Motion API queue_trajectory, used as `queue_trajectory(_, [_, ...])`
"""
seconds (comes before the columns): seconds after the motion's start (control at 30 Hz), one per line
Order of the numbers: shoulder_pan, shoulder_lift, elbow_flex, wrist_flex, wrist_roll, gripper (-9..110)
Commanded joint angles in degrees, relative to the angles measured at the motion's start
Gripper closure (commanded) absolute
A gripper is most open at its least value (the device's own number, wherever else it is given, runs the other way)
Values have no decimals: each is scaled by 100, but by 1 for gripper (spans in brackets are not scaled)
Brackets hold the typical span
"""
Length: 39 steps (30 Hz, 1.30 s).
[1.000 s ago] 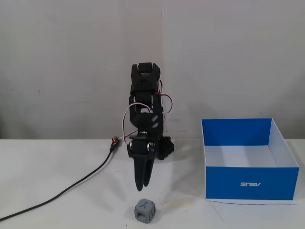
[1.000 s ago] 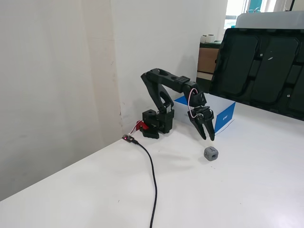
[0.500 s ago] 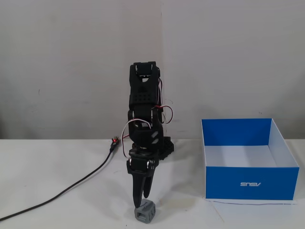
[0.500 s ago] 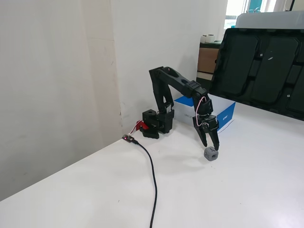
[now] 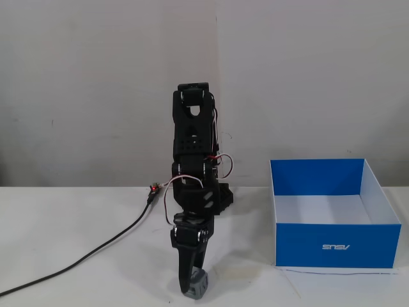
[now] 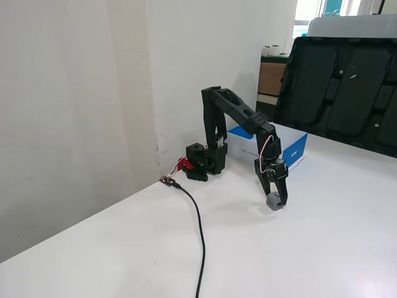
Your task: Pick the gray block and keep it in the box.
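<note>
Grasping step: gripper (image 5: 192, 289) down at the table, fingers around the gray block (image 5: 199, 284), closure unclear; next, squeeze, lift, carry to the box (image 5: 335, 245).

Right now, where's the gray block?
On the table, bottom centre of a fixed view: gray block sits between the lowered gripper's fingers, left of the box.
</note>
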State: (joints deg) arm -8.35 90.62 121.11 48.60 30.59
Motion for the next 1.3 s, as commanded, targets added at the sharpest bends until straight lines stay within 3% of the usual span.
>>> queue_trajectory(0.0, [-62,-44,-431,-132,53,81])
queue_trajectory(0.73, [-105,-53,-606,-149,-62,94])
queue_trajectory(1.27, [-686,949,-2988,1978,-571,93])
